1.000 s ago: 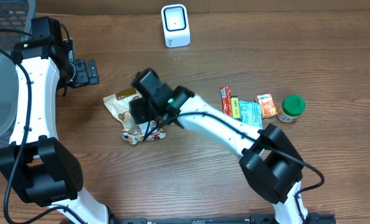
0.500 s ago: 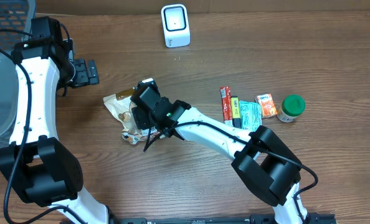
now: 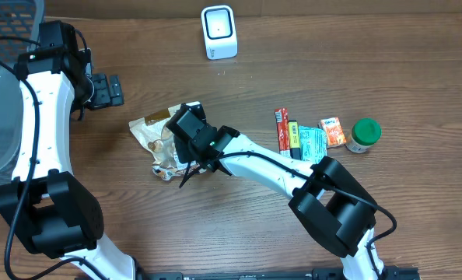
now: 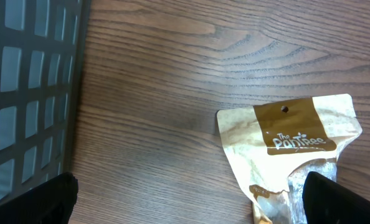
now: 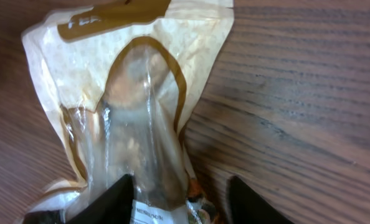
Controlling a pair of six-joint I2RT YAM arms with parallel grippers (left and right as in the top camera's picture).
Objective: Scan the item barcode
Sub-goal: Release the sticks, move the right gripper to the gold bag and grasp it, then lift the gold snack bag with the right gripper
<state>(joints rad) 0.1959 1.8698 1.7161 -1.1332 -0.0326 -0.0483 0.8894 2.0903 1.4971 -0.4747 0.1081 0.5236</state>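
Tan snack pouch (image 3: pixel 149 128): overhead, the right gripper (image 5: pixel 185 200) covers its right side; the wrist view shows those fingers (image 5: pixel 110 202) apart, straddling it. Left gripper (image 4: pixel 185 199) gapes wide.

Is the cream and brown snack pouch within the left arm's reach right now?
Probably yes: the open left gripper sits near the pouch with only bare table between; the right gripper straddles its far end.

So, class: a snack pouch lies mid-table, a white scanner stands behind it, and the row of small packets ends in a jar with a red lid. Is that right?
One slip: the jar at the end of the row of packets has a green lid, not red, as the overhead view shows. The snack pouch and white scanner are as stated.
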